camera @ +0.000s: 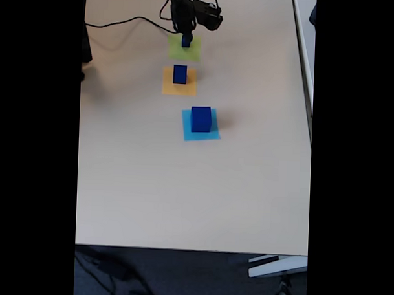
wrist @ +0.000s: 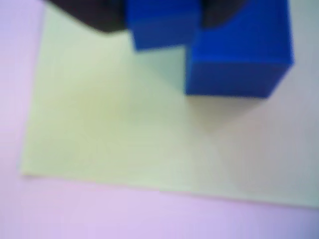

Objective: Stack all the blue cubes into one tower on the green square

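Over the green square [camera: 184, 48], a flat sheet of pale yellow-green paper near the far end of the table [camera: 247, 188], a small blue cube [camera: 186, 40] is held in the robot's gripper [camera: 186, 32]. The blurred wrist view shows two blue blocks close together over this paper: a narrower block [wrist: 162, 25] at the top edge and a wider block [wrist: 239, 55] to its right; whether they touch is unclear. Dark gripper parts flank the narrower block, which is held between them.

Nearer the camera in the fixed view, a medium blue cube [camera: 180, 74] stands on an orange square [camera: 179, 81], and the largest blue cube [camera: 200, 118] stands on a light blue square [camera: 200, 125]. The three squares run in a line, close together.

The cubes look solid, rigid and light, with smooth, possibly slippery faces. Judging by shape, opposite flat sides are the best place to grip. Being cubes, they have no long axis; the two on the orange and light blue squares sit upright, each roughly square with its paper.
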`<state>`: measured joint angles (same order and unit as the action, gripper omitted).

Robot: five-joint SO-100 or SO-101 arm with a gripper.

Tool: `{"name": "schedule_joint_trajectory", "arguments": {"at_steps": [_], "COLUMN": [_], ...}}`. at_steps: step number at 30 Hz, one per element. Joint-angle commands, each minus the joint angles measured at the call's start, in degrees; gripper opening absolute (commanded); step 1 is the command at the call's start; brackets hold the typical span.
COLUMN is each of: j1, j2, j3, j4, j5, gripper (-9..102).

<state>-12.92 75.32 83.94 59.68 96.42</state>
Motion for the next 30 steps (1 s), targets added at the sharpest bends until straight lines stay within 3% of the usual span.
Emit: {"name": "schedule_joint_trajectory", "arguments": {"at_steps": [1, 11, 30], "j1": [2.29, 12.04, 31.64], "j2": [5.01, 6.50, 7.91], "j3": [-6.42, -18.72, -14.50], "j4": [1.49, 4.22, 3.69], "j5": [-3.43, -19.16, -37.27], "gripper": [0, 0, 0]}}
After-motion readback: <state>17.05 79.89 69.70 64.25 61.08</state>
